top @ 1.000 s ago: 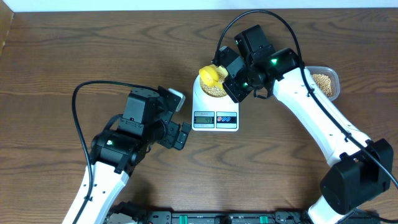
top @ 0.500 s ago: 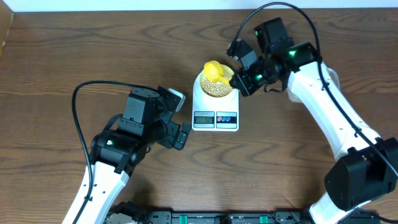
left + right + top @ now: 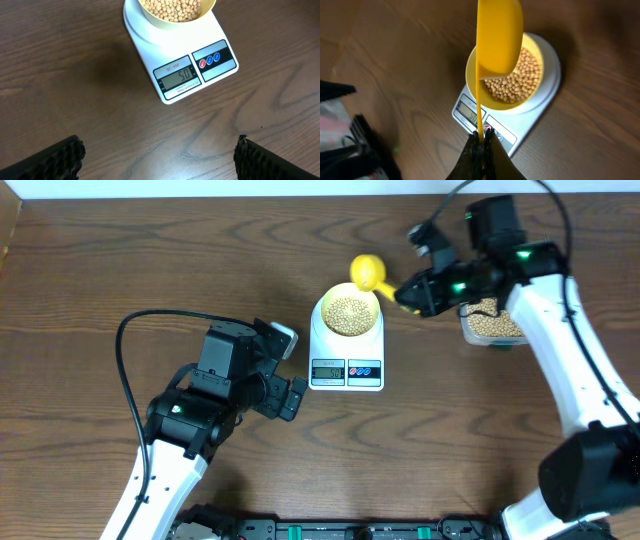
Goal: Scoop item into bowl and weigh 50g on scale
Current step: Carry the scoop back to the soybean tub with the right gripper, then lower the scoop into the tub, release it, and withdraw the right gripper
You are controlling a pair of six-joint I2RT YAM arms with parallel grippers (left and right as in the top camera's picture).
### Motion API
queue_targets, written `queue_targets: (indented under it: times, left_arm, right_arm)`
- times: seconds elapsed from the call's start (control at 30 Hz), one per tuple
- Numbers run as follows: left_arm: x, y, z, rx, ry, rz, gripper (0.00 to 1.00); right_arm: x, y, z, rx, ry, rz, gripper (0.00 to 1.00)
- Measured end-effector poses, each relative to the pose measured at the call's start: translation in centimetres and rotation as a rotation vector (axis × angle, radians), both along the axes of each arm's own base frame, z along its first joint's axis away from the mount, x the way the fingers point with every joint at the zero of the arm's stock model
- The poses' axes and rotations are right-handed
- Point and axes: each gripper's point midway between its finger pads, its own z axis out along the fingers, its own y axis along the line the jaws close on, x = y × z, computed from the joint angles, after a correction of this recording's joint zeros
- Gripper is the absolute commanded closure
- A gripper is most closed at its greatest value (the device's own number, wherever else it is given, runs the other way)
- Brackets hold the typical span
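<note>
Beans (image 3: 347, 313), loose and rolly, sit in the bowl (image 3: 321, 316) on the scale (image 3: 346, 370), reading 50; right gripper (image 3: 481, 136) pinches the light, stiff scoop (image 3: 499, 35) by its handle end; left gripper (image 3: 160, 160) open, idle

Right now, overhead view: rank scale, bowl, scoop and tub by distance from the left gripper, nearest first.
From the left gripper:
1. scale, right beside it on its right.
2. bowl, on the scale's platform, farther back.
3. scoop, just past the bowl, held by the right gripper.
4. tub, far right, partly under the right arm.
</note>
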Motion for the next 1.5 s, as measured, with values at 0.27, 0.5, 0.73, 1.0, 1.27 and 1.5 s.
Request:
queue_targets:
  times: [0.27,0.5,0.73,1.0,1.27,1.5]
  left_arm:
    - [0.0,0.0,0.0,0.0,0.0,0.0,0.02]
    - [0.0,0.0,0.0,0.0,0.0,0.0,0.02]
    - [0.0,0.0,0.0,0.0,0.0,0.0,0.02]
    - [0.0,0.0,0.0,0.0,0.0,0.0,0.02]
    - [0.0,0.0,0.0,0.0,0.0,0.0,0.02]
    - [0.0,0.0,0.0,0.0,0.0,0.0,0.02]
  right_arm:
    - [-0.4,-6.1,3.2,0.039,0.01,-0.169,0.99]
    - [-1.3,-14.8,2.6,0.01,0.118,-0.418,0.99]
    - [-2.4,-22.1,0.2,-0.221,0.169,-0.616,0.99]
    - [-2.8,-24.2,-1.0,-0.389,0.173,-0.662,0.99]
    - [-2.8,-24.7,-5.1,-0.479,0.185,-0.673,0.99]
    - [-1.7,-21.8,-6.8,-0.427,0.154,-0.615,0.99]
